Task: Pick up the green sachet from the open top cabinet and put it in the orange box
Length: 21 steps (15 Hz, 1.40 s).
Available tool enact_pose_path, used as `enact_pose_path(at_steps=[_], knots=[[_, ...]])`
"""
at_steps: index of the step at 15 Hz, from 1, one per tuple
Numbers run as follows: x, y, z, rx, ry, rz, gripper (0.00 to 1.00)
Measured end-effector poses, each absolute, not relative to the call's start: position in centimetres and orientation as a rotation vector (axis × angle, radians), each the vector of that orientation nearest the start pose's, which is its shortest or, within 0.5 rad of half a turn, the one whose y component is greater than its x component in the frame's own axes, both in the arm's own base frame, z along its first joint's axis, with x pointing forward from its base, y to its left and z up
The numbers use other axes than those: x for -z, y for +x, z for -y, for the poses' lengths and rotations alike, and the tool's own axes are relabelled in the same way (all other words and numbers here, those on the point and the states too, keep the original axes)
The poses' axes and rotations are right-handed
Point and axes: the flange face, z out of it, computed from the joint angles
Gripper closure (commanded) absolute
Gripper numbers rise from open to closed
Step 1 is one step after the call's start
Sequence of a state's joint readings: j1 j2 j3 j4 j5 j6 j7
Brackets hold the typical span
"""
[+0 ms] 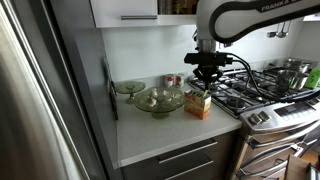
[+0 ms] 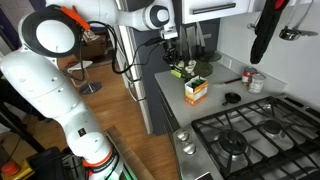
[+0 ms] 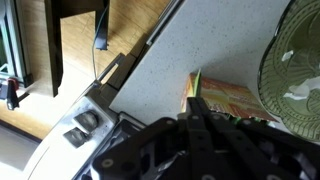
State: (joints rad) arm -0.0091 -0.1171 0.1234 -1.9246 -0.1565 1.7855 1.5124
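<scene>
Kitchen corner, white countertop [image 1: 150, 130] beside a gas stove [image 1: 270, 90]. Shown hanging in front of the orange box [image 1: 198, 103]: the Robotiq gripper [image 1: 206, 80], well below the top cabinet [image 1: 125, 9] and just beside a glass bowl [image 1: 158, 100]. Seen from the wrist with fingers [image 3: 188, 118] drawn together on the green sachet [image 3: 196, 80] (only a thin green sliver, edge-on, so the name is a judgement), off to one side of the orange box. Judged to be at the delivery step, pick done and drop not yet made. Calls next for a move to centre over the box and a short descent, then a release, keeping clear of the bowl's rim. Visible in the second exterior view: the green sachet between the fingertips. The box top is open. Cabinet interior cropped at the upper edge; gripper body largely blurred in the wrist view.
</scene>
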Motion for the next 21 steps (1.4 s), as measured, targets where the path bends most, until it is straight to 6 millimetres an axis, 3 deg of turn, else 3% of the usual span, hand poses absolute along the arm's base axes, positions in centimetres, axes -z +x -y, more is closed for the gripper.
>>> enact_pose_path(at_steps=[7, 13, 21], knots=[[-52.3, 56.1, -2.0, 0.361, -2.591, -2.11, 1.0], [-49.7, 59.2, -1.2, 0.348, -2.611, -2.13, 1.0], [-47.7, 59.3, -0.2, 0.244, -2.653, -2.206, 1.0]])
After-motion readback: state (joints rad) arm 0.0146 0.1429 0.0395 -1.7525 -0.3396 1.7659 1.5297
